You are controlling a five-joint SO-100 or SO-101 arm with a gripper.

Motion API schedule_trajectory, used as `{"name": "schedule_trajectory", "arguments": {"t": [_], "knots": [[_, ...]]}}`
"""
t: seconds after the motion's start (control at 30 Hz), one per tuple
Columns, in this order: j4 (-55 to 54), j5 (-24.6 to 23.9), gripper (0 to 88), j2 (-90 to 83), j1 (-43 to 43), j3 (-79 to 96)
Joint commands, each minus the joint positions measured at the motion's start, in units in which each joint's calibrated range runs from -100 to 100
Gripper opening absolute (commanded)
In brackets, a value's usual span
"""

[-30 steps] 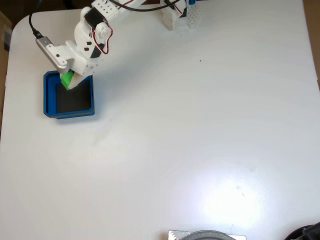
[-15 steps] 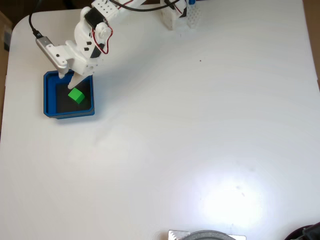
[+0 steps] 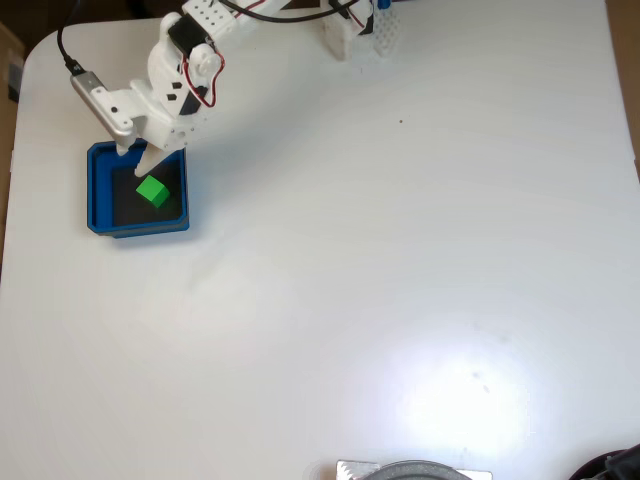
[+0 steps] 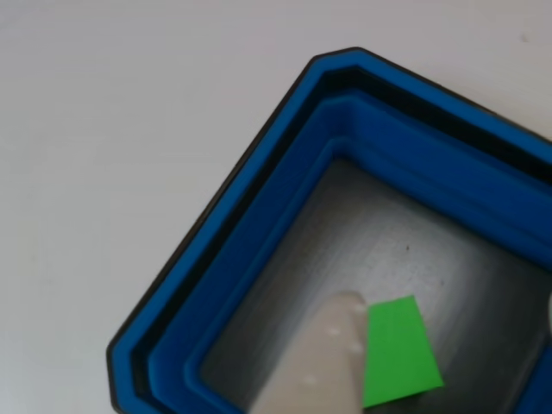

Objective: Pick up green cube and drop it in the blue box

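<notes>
Green cube (image 3: 152, 191) lies loose on the dark floor of the blue box (image 3: 97, 190) — released, with the gripper (image 3: 140, 160) spread just above it. One risk: a low fingertip (image 4: 332, 341) could nudge the cube or catch the wall when the arm lifts off the desk (image 3: 400, 280).

In the fixed view the green cube (image 3: 152, 191) lies on the dark floor of the blue box (image 3: 97, 190), just below the fingers (image 3: 141, 165) and not touching them. The fingers hang over the upper part of the box. The box stands on the white desk (image 3: 400, 260).
</notes>
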Motion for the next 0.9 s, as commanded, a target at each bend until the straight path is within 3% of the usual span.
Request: {"name": "schedule_trajectory", "arguments": {"t": [0.0, 0.3, 0.87], "knots": [[-0.9, 0.0, 19.4, -8.6, 0.6, -0.5], [-0.9, -0.1, 3.0, -24.5, 0.3, 5.9], [-1.1, -0.1, 2.2, -63.2, -0.1, 51.5]]}}
